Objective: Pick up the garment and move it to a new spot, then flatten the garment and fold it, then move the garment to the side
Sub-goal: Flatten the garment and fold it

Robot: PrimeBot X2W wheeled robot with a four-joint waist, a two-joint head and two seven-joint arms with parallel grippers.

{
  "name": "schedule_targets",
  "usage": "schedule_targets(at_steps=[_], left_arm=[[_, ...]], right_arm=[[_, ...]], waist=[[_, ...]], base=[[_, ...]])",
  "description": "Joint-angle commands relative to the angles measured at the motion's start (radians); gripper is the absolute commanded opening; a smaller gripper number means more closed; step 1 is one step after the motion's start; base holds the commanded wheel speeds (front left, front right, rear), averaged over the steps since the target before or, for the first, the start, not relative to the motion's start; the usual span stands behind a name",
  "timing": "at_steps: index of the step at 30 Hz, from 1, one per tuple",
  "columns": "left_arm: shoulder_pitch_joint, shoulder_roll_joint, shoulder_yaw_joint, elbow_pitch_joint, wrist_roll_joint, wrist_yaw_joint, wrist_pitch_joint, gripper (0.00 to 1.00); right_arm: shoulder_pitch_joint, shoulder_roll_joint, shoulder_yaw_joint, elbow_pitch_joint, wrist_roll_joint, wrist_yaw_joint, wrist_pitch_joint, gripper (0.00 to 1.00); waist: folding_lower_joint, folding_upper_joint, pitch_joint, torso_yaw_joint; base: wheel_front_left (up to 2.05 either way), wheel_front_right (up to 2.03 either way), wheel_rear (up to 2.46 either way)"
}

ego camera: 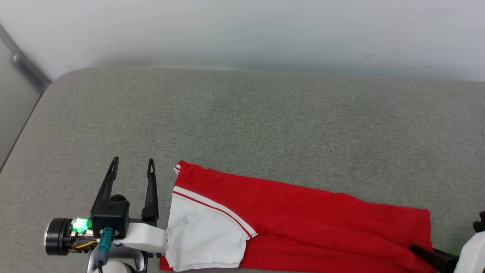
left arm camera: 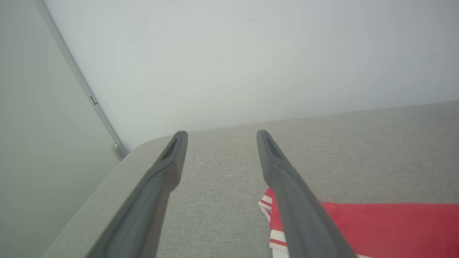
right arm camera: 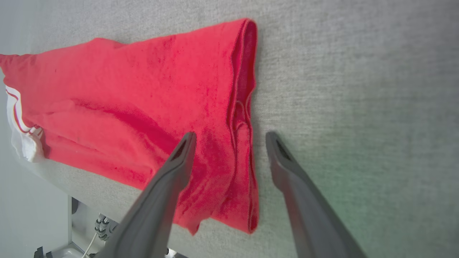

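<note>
Head view: garment (ego camera: pixel 303 212) lies just right of left gripper (ego camera: pixel 133 160)

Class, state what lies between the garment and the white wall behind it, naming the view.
Bare grey padded surface, from garment to wall; head view.

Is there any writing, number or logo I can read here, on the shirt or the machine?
No readable text anywhere.
The red shirt lies folded, plain cloth up: no letters or numbers show.
Its white sleeve bears only faint dark smudges, not writing.
The green light is a lamp, not a sign.
</note>
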Motion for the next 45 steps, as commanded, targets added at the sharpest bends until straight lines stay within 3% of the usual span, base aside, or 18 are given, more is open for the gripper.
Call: schedule_targets(at_steps=[1, 12, 13, 14, 15, 24, 35, 39, 45], left_arm=[[0.03, -0.022, 0.024, -0.003, 0.038, -0.014, -0.002, 1.0], [0.151, -0.197, 0.193, 0.027, 0.23, -0.133, -0.002, 1.0], [0.157, -0.209, 0.203, 0.03, 0.243, -0.143, -0.002, 1.0], [0.162, -0.222, 0.216, 0.032, 0.256, -0.153, -0.002, 1.0], [0.168, -0.233, 0.225, 0.033, 0.272, -0.164, -0.002, 1.0], [0.231, -0.303, 0.308, 0.041, 0.357, -0.227, -0.002, 1.0], [0.288, -0.346, 0.372, 0.022, 0.412, -0.272, -0.002, 1.0], [0.302, -0.354, 0.396, 0.02, 0.425, -0.285, -0.002, 1.0], [0.315, -0.369, 0.418, 0.016, 0.439, -0.306, -0.002, 1.0]], right_arm=[[-0.017, 0.016, 0.016, 0.008, -0.003, 0.0, 0.01, 1.0], [-0.087, 0.124, 0.15, 0.043, 0.002, 0.0, 0.03, 1.0], [-0.094, 0.123, 0.157, 0.049, -0.005, 0.0, 0.022, 0.84], [-0.101, 0.12, 0.165, 0.056, -0.014, 0.0, 0.012, 0.31], [-0.108, 0.116, 0.17, 0.062, -0.017, 0.0, 0.004, 0.0], [-0.107, 0.029, 0.176, 0.086, -0.003, -0.001, -0.055, 0.0], [-0.062, -0.15, 0.137, 0.079, 0.006, 0.0, -0.073, 0.0], [-0.043, -0.194, 0.131, 0.01, 0.023, 0.0, -0.043, 0.0], [-0.043, -0.2, 0.139, -0.186, 0.038, 0.0, 0.017, 0.0]], waist=[[-0.0001, -0.0001, 0.007, 0.005], [-0.0001, -0.0001, 0.019, 0.032], [-0.0001, -0.0001, 0.018, 0.035], [-0.0001, -0.0001, 0.017, 0.038], [-0.0001, -0.0001, 0.015, 0.04], [-0.0001, -0.0001, -0.021, 0.034], [-0.0001, -0.0001, -0.06, 0.017], [-0.0001, -0.0001, -0.071, 0.01], [-0.0001, -0.0001, -0.081, 0.004]], base=[[0.0, 0.0, 0.0], [0.0, 0.0, 0.0], [0.0, 0.0, 0.0], [0.0, 0.0, 0.0], [0.0, 0.0, 0.0], [0.0, 0.0, 0.0], [0.0, 0.0, 0.0], [0.0, 0.0, 0.0], [0.0, 0.0, 0.0]])
